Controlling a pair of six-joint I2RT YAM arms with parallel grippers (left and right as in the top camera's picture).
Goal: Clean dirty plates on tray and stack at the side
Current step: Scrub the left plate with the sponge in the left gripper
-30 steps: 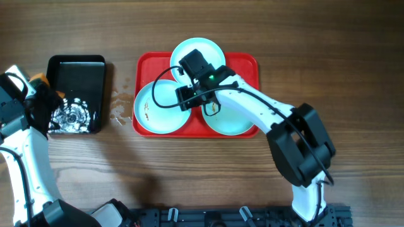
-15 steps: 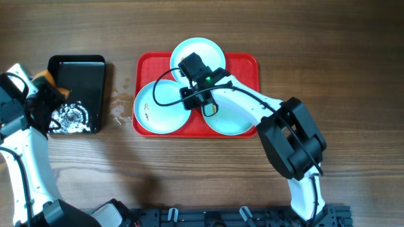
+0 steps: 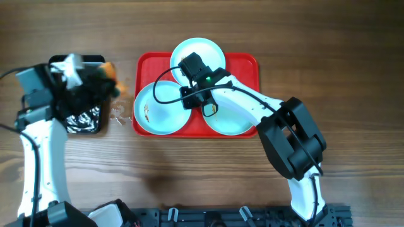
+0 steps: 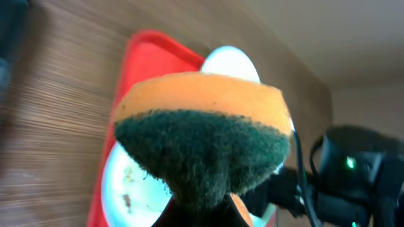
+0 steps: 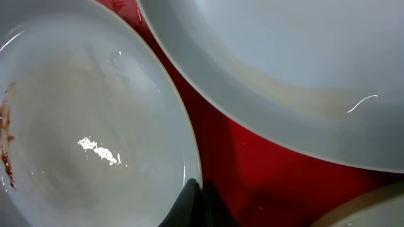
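Sponge (image 4: 202, 139) sits in left gripper (image 3: 100, 78); right gripper (image 5: 197, 200) nips plate (image 5: 82, 126).

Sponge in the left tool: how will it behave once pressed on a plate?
Likely soft and floppy: the sponge bulges into a fan where the left tool pinches it. Probably light; a narrow pinch carries it. The green scouring face looks coarse, so it should drag rather than slide.

White shells and black joints are seen on the right arm (image 3: 252, 104); a green light (image 3: 208, 78) is lit at its wrist, a black cable (image 3: 154, 89) looped there. The right claw (image 5: 197, 189) is black-tipped. The left arm (image 3: 38, 151) is white-shelled.
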